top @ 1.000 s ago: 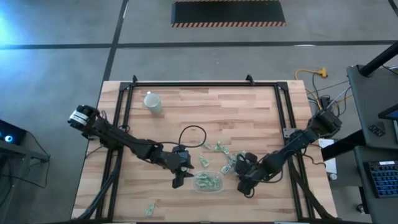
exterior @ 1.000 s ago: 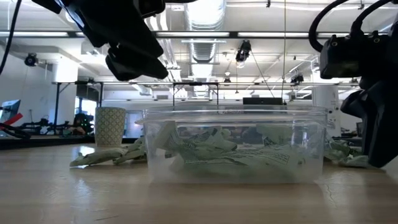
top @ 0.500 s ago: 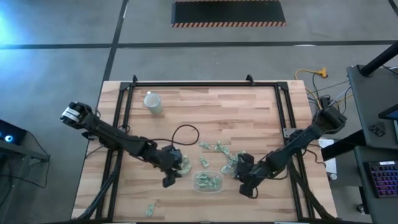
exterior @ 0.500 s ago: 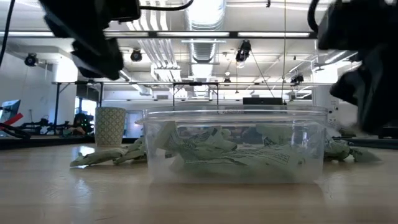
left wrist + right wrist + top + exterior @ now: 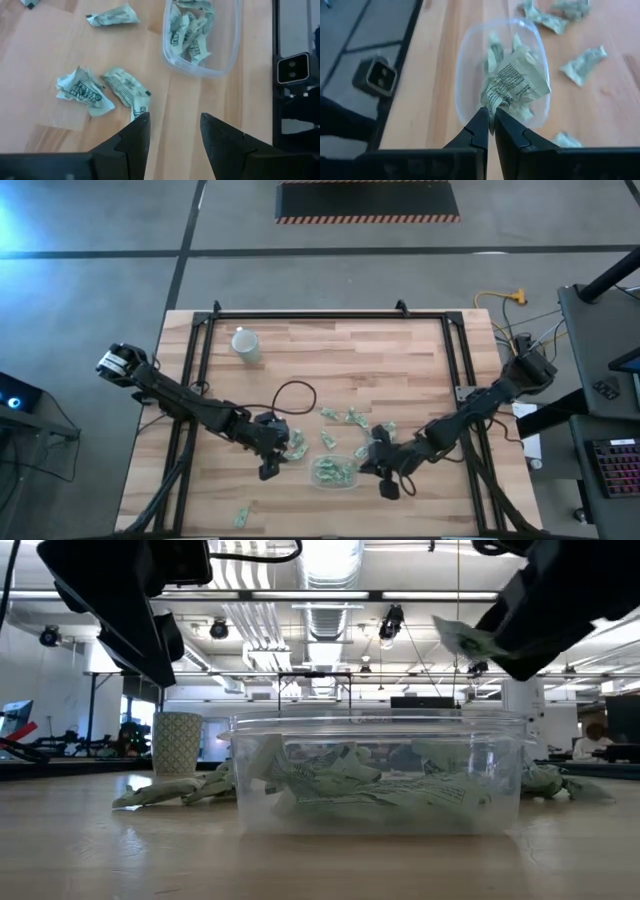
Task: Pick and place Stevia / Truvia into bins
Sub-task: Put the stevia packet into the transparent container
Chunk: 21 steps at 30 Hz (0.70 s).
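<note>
On our wood surface (image 5: 400, 360), right fingers (image 5: 490, 125) pinch a sachet (image 5: 517, 82) over the bin (image 5: 465, 65); left fingers (image 5: 170, 137) spread open, empty.

Right gripper (image 5: 490, 117) pinched closed, raised off the table, left gripper (image 5: 172, 127) parted, hovering low

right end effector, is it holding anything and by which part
Yes: the right end effector pinches one sachet by a corner, above the clear bin. The left end effector holds nothing.
</note>
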### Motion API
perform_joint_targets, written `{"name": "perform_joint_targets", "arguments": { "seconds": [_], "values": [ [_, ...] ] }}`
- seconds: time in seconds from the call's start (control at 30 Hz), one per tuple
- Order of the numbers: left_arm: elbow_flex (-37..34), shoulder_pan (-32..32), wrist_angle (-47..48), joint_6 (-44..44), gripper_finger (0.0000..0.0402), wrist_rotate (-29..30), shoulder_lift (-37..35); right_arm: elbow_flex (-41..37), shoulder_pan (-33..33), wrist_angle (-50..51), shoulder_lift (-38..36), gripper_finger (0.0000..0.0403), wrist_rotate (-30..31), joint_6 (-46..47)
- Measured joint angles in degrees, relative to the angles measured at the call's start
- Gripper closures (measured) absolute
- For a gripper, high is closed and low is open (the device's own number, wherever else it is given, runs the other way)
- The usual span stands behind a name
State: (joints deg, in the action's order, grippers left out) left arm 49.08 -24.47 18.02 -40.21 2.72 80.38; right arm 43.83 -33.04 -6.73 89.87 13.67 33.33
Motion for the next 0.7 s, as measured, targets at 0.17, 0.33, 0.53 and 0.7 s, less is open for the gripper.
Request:
{"name": "perform_joint_targets", "arguments": {
  "seconds": [0.17, 0.33, 0.53, 0.7],
  "values": [
    [0.0, 0.0, 0.46, 0.0, 0.0244, 0.43, 0.04, 0.87, 1.5, -3.02, 2.81, 0.039, -0.58, -1.01],
    [0.0, 0.0, 0.61, 0.02, 0.0244, 0.5, 0.04, 3.68, 2.12, -2.69, 6.23, 0.039, -1.7, -3.37],
    [-0.02, 0.0, 0.71, 0.07, 0.0244, 0.79, 0.07, 6.37, 2.32, -2.37, 9.16, 0.039, -2.16, -4.8],
    [-0.04, 0.0, 0.59, 0.09, 0.0244, 0.83, 0.07, 7.11, 3.17, -0.12, 10.41, 0.039, -2.13, -4.86]
  ]
}}
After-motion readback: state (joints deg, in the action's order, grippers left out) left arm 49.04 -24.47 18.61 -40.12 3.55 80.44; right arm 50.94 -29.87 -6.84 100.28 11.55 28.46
